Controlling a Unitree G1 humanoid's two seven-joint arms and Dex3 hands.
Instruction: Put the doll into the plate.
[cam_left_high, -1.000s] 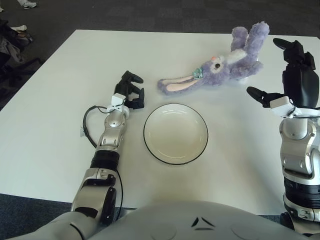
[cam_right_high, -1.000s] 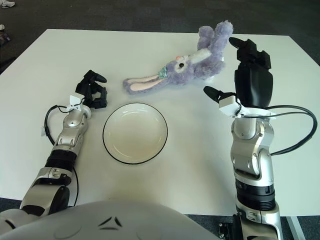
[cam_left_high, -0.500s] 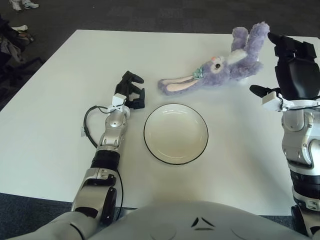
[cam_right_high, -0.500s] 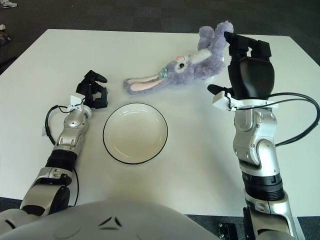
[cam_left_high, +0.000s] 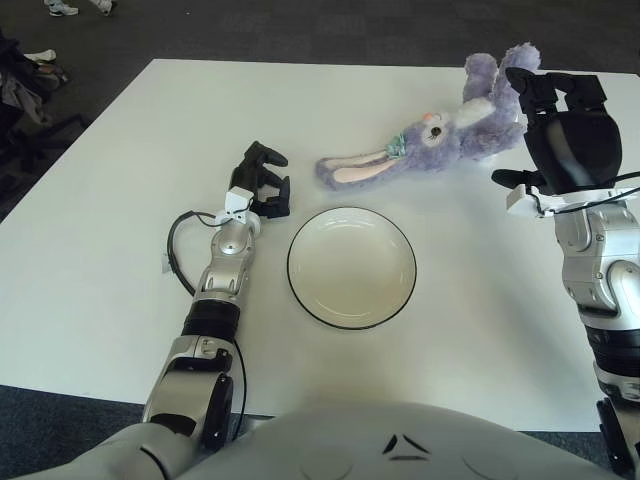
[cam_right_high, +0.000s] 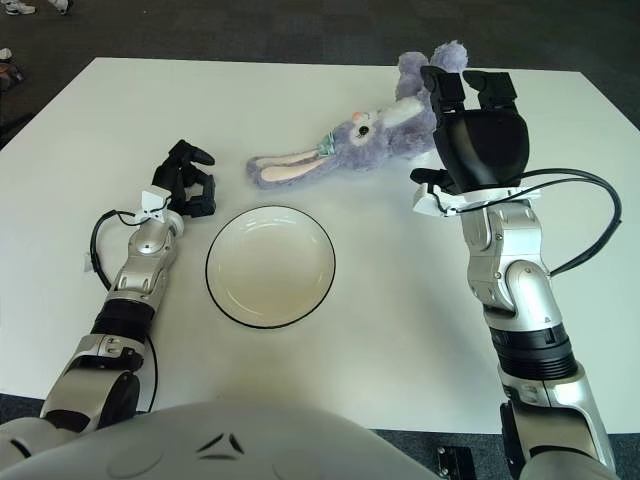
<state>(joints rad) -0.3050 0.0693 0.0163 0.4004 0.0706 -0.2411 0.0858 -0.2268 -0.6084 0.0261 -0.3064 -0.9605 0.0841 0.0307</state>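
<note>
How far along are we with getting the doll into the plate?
Nothing is placed yet: the plate holds nothing and the doll lies on the table beyond it. The right hand is at the doll's body, fingers open, no grip. The left hand is beside the plate. Grasp, carry and release remain.

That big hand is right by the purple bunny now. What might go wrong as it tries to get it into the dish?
Two risks stand out, as guesses. The right hand shows at the doll's rear end, far from its long ears, so a grip there may let the ears dangle and drag outside the plate. The doll also lies near the table's far edge, so a clumsy push might nudge it further away. The left hand shows beside the plate's left.
</note>
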